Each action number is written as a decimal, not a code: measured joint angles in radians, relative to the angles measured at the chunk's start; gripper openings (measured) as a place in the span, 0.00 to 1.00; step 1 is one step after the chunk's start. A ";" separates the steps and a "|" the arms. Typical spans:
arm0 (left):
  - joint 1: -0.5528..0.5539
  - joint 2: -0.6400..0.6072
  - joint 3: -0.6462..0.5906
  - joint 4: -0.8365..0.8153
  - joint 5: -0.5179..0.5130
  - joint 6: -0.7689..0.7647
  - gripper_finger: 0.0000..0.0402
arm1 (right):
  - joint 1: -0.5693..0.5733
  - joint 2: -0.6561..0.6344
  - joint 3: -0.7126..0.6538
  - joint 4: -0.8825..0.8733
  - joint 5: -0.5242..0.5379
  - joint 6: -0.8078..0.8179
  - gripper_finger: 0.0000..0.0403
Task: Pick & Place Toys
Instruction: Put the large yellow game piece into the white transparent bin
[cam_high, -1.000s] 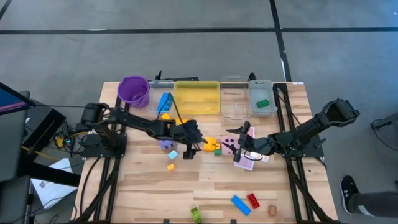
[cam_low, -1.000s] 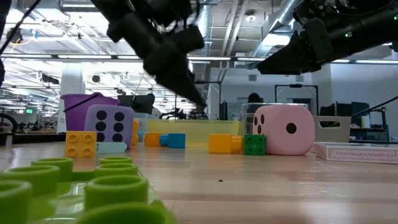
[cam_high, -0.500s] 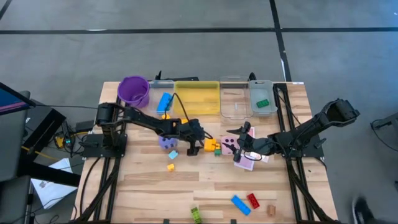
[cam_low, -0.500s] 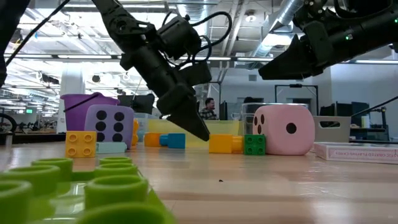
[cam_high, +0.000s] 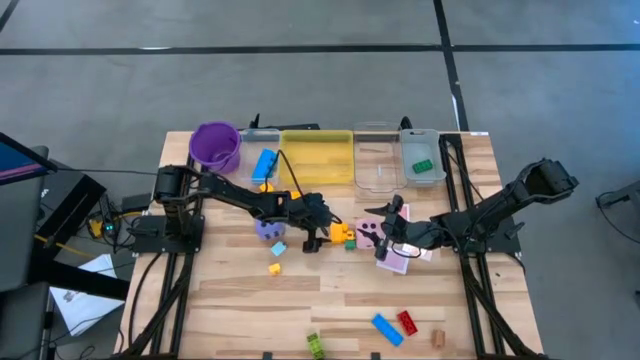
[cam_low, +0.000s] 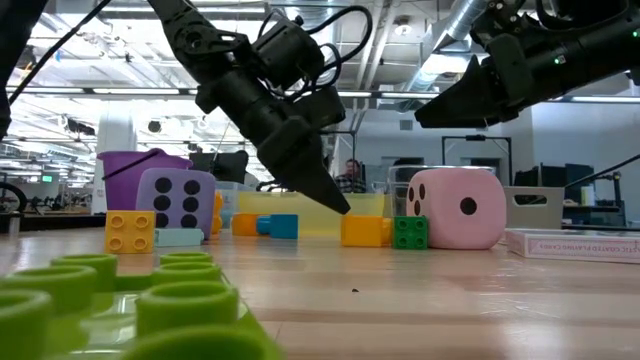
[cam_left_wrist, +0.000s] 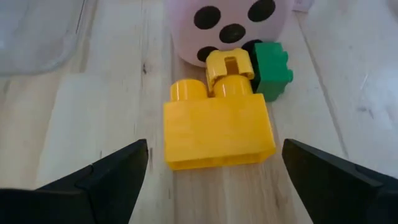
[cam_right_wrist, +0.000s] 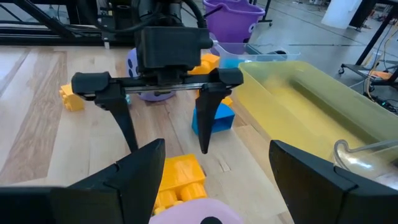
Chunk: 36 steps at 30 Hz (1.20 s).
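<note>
- While both arms are reaching toward the middle of the table (cam_high: 240, 300), the left gripper (cam_high: 318, 236) is hovering just above the boards with its fingers spread wide and nothing between them.
- A yellow block (cam_left_wrist: 217, 124) is lying directly ahead of that gripper, in line with the gap between the two fingers; in the left wrist view no finger is touching it.
- A green block (cam_left_wrist: 273, 68) is sitting against the far side of the yellow block, and a pink die (cam_left_wrist: 230, 25) is standing just beyond both.
- In the high view, the yellow block (cam_high: 341, 234) is lying at 3 o'clock from the left gripper, with the pink die (cam_high: 371, 232) further along the same line.
- The right gripper (cam_high: 386, 238) is hanging at 3 o'clock from the pink die, fingers parted and gripping nothing, above the pink cards (cam_high: 398, 261).
- A purple die (cam_high: 267, 229) is standing at 9 o'clock from the left gripper, with a pale blue block (cam_high: 278, 248) and a small yellow block (cam_high: 275, 268) at 6 o'clock from it.
- A purple cup (cam_high: 215, 146) is occupying the far left corner; at 3 o'clock from it a clear tray (cam_high: 249, 138) is holding a blue block (cam_high: 263, 164).
- A yellow tray (cam_high: 317, 158) is standing next along the far edge, followed by two clear trays; the last one is holding a green brick (cam_high: 423, 166).
- Along the near edge, a light green block (cam_high: 315, 344), a blue brick (cam_high: 387, 329), a red brick (cam_high: 407, 321) and an orange piece (cam_high: 436, 338) are lying well apart from both grippers.
</note>
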 joint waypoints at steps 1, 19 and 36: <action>0.000 0.000 0.000 0.000 0.007 -0.008 0.90 | 0.000 0.000 0.000 0.000 0.000 0.000 0.70; -0.056 0.000 0.000 0.022 -0.111 -0.058 0.91 | 0.000 0.000 0.000 0.014 0.000 0.000 0.70; -0.057 0.147 0.002 0.172 -0.125 -0.151 0.91 | -0.013 0.000 0.000 0.009 0.000 0.000 0.70</action>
